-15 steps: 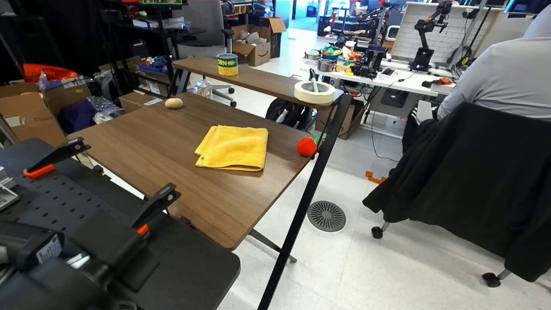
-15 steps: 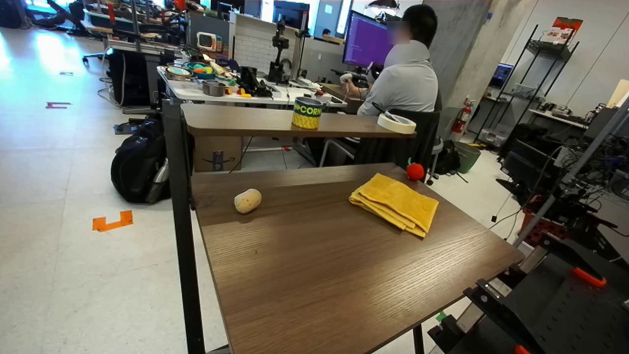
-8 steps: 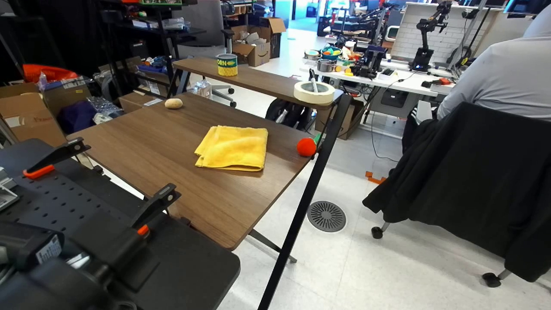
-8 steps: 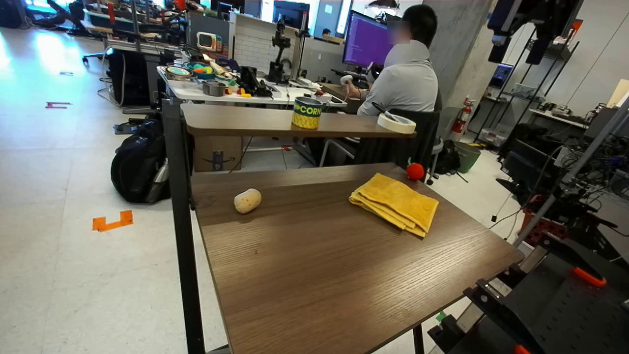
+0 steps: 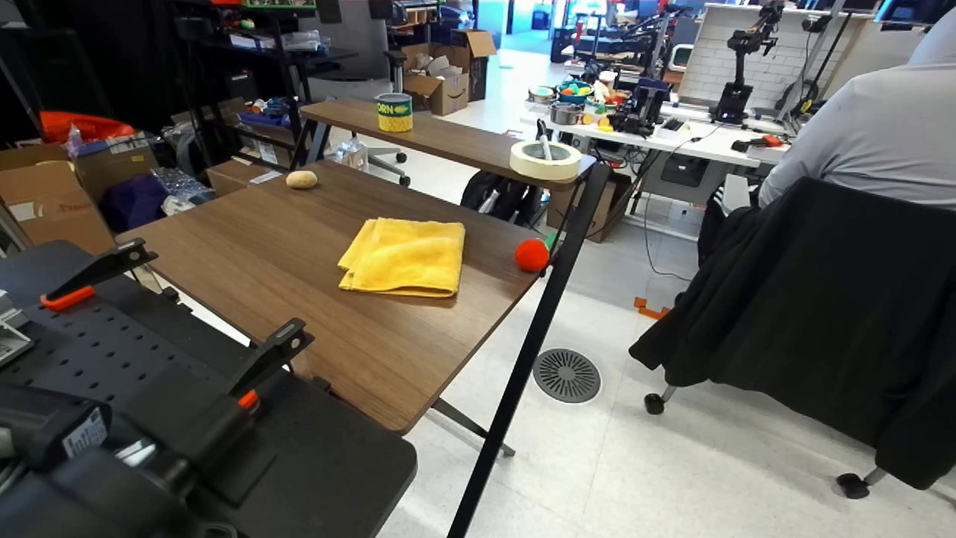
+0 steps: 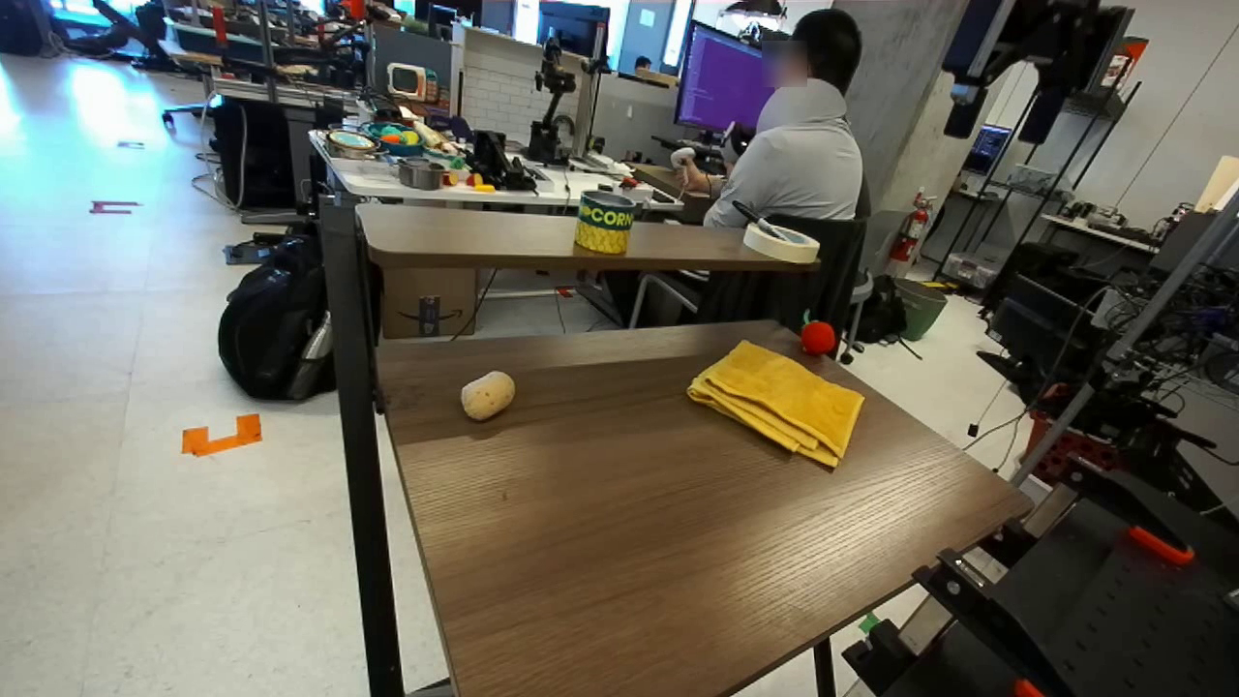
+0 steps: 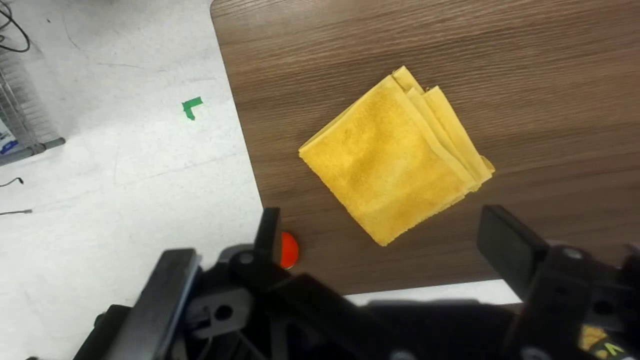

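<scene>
My gripper (image 7: pixel 381 220) is open and empty, with its fingers wide apart above the brown table (image 6: pixel 581 552). In an exterior view it hangs at the top right (image 6: pixel 1002 116); in an exterior view only dark fingertips show at the top edge (image 5: pixel 355 9). A folded yellow cloth (image 7: pixel 395 160) lies flat on the table, nearest the gripper in the wrist view, and shows in both exterior views (image 5: pixel 403 258) (image 6: pixel 779 402). A red ball-like item with a green top (image 5: pixel 532 255) sits at the table's corner, partly hidden by a finger in the wrist view (image 7: pixel 288 250). A potato-like item (image 6: pixel 488 396) lies apart.
A raised shelf (image 6: pixel 465 232) runs along the table. It bears a corn can (image 6: pixel 605 223) and a tape roll (image 6: pixel 780 247) with a pen (image 6: pixel 760 223) in it. A black side table (image 5: pixel 336 463) with clamps (image 5: pixel 280 347) adjoins the table. A person (image 6: pixel 794 155) sits beyond.
The gripper has come into the exterior views from above; in one it has shifted slightly left and down. The cloth, red item, potato-like item, can and tape have not moved.
</scene>
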Controlling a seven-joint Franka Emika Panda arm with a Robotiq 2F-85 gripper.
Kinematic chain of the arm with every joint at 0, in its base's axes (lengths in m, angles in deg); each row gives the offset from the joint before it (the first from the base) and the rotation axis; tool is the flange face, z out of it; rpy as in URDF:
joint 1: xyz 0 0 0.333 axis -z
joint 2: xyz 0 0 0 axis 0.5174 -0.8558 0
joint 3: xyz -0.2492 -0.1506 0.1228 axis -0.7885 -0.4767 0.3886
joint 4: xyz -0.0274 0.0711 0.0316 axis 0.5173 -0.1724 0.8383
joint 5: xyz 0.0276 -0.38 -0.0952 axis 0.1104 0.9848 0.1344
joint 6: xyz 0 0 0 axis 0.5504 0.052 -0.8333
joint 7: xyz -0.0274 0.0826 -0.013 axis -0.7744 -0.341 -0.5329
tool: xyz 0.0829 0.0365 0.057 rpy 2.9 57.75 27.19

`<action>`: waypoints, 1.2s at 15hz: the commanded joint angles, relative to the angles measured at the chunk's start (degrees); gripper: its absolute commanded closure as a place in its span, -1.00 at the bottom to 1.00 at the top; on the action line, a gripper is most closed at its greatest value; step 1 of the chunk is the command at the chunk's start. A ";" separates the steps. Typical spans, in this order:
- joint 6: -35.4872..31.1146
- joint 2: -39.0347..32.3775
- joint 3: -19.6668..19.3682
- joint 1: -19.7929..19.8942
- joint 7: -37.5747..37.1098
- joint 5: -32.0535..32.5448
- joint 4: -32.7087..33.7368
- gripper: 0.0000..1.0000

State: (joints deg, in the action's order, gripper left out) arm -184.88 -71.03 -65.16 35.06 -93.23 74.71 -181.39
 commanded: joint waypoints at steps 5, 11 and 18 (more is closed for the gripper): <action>-8.04 -26.21 -3.95 -2.28 -10.68 -2.93 14.05 -1.00; -8.19 -33.32 -6.42 -3.93 -11.68 -4.03 18.78 -1.00; -8.02 -33.73 -6.49 -4.11 -12.01 -4.04 20.15 -1.00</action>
State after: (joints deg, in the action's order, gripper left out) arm -192.90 -104.65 -69.81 32.62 -106.23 72.23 -161.34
